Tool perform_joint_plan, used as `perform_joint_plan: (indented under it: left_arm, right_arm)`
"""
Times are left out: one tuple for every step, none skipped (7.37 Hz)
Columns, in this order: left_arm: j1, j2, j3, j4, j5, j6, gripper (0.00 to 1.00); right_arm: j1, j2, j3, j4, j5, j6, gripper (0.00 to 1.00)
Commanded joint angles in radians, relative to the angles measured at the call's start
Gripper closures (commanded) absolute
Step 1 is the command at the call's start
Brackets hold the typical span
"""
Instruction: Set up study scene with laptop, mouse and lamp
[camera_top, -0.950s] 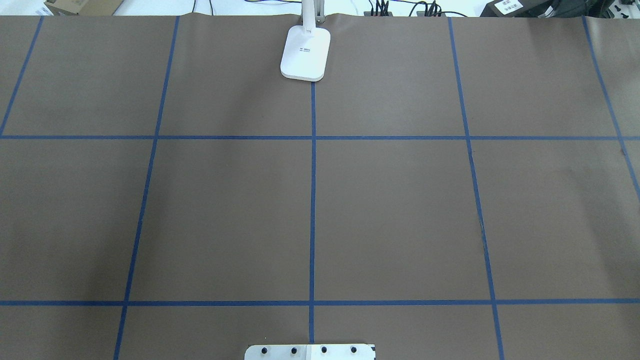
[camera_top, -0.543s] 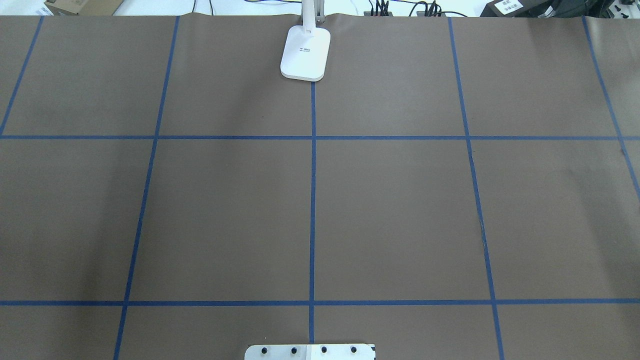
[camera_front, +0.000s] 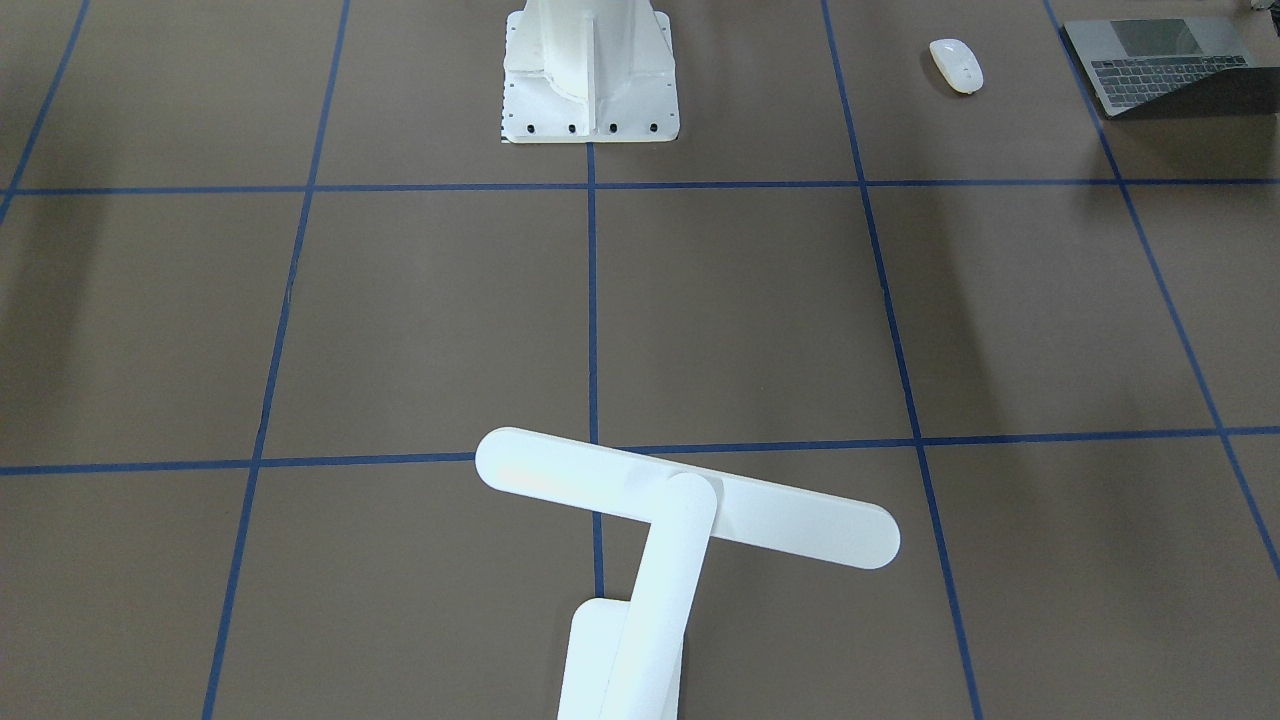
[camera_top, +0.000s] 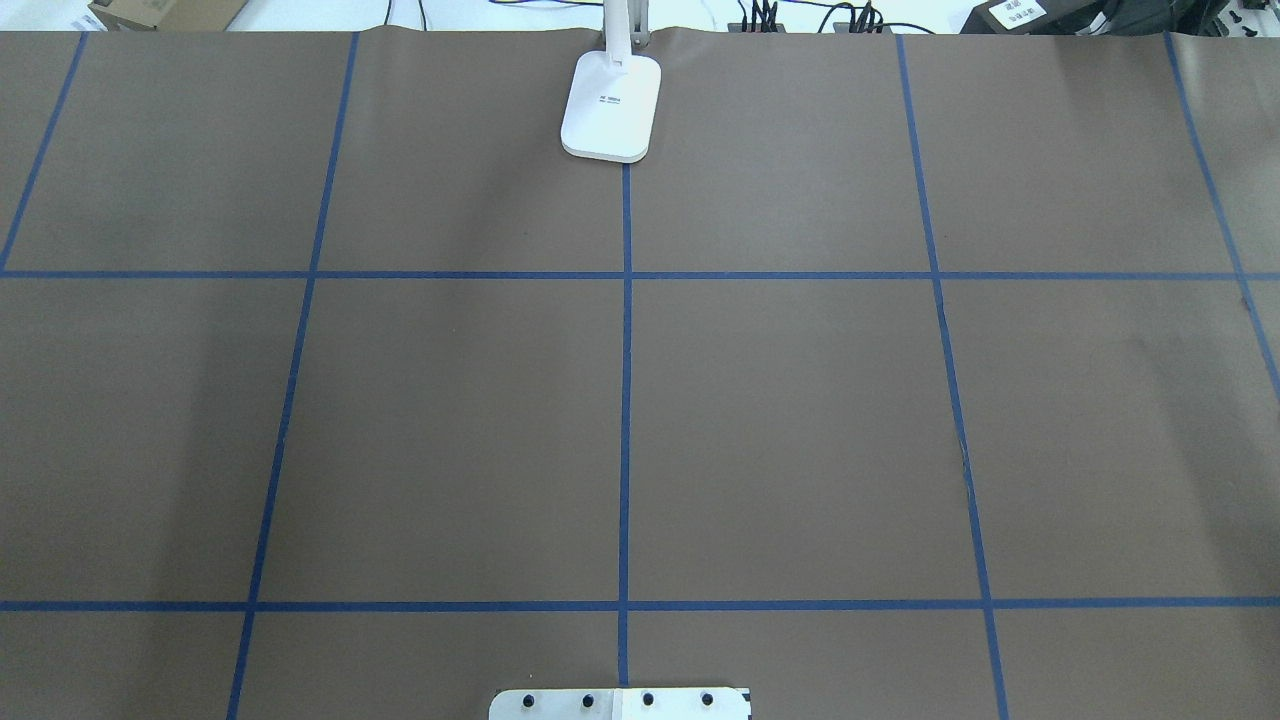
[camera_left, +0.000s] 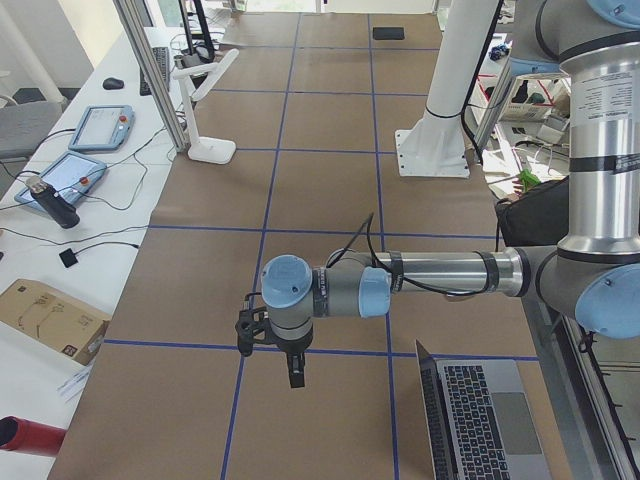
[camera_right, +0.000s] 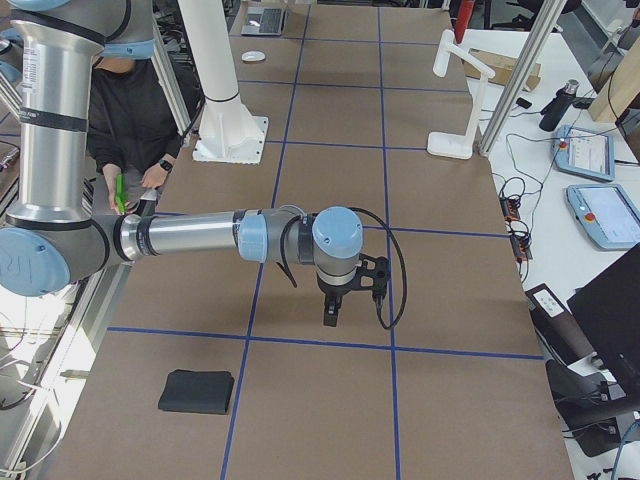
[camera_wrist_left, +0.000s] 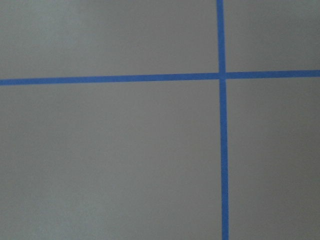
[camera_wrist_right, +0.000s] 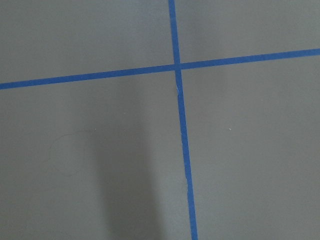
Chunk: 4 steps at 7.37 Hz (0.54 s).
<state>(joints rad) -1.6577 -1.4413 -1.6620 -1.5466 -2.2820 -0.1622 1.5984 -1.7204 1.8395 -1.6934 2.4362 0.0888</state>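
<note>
Start of run: left arm (camera_left: 440, 272) hangs over bare counter (camera_top: 450, 430); cannot tell if left jaws are open or closed. Laptop (camera_front: 1165, 65), open, sits near left jaws on the robot's side, with mouse (camera_front: 956, 65) beyond it toward centre. Lamp (camera_front: 680, 500) stands at the far edge, well apart from both. Right arm (camera_right: 190, 235) hangs likewise, right jaws unreadable. Judged: nothing grouped yet, all three left to place.

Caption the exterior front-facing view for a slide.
White lamp up front; mouse and open laptop far back, right of the pedestal.
</note>
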Motion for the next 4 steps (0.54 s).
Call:
perform_joint_plan:
  left_arm:
    - [-0.069, 0.053, -0.013, 0.034, 0.003, -0.245, 0.00]
    - [-0.098, 0.083, -0.016, 0.049, 0.022, -0.335, 0.00]
    - [-0.155, 0.157, -0.057, 0.048, 0.057, -0.382, 0.00]
    - [-0.174, 0.201, -0.088, 0.049, 0.074, -0.521, 0.00]
  right_arm:
    - [0.000, -0.007, -0.008, 0.000, 0.006, 0.002, 0.01]
    - [0.000, -0.008, 0.000, 0.000, 0.010, 0.003, 0.01]
    - [0.000, -0.010, -0.002, 0.000, 0.023, 0.002, 0.01]
    - [0.002, -0.011, 0.000, 0.000, 0.029, 0.002, 0.01]
